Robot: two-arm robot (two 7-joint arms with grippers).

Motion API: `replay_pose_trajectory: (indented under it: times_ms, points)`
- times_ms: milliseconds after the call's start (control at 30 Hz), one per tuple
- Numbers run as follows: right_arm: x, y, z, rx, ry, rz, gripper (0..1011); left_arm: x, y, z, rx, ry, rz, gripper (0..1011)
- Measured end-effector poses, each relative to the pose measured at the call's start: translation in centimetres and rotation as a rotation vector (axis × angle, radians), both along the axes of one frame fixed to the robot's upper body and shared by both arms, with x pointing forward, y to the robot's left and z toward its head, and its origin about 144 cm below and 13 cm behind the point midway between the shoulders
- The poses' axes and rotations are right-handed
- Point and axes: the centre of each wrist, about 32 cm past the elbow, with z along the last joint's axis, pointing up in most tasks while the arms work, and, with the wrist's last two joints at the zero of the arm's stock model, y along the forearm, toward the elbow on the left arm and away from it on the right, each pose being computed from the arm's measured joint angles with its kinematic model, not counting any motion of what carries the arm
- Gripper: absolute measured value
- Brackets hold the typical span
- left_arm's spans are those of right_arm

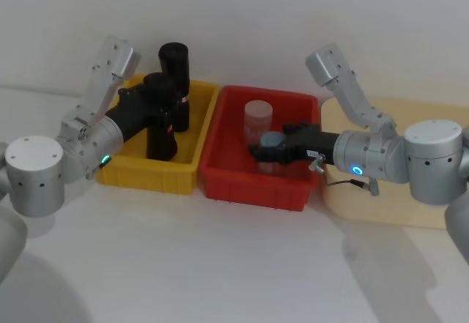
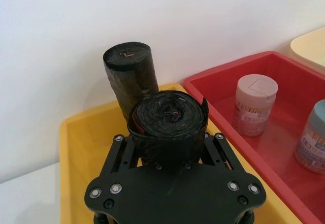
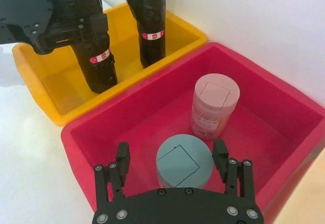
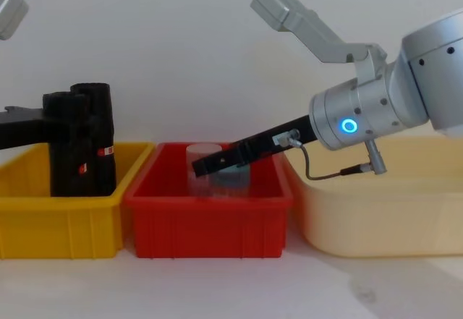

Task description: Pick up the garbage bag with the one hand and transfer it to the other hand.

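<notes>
Black plastic bag [image 1: 161, 141] stands in yellow bin [image 1: 146, 180], left of centre in the head view, with left gripper [image 1: 163, 110] clamped on its upper half. Likely risks: slick film slipping on lift; neighbouring roll [image 1: 174, 67] toppled; right gripper [image 3: 170, 153], spread wide astride teal jar [image 3: 184, 162], upsetting it when rising.

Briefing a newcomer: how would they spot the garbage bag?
Find the yellow bin, left of the red bin. Two black rolls are in it. The garbage bag is the nearer one, inside the left gripper; the other roll stands free behind.
</notes>
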Motion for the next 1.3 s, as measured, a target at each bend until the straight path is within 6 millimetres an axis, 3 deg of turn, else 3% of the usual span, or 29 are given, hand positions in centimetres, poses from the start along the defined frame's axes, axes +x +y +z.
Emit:
replay_pose_trajectory:
  times_ms: [833, 1300]
  points:
    - [0.5, -0.3, -1.0, -0.005, -0.01, 0.001, 993, 0.0, 0.0, 0.0, 0.0, 0.0, 0.0, 458]
    - [0.6, -0.4, -1.2, -0.004, -0.015, 0.002, 647, 0.0, 0.0, 0.0, 0.0, 0.0, 0.0, 458]
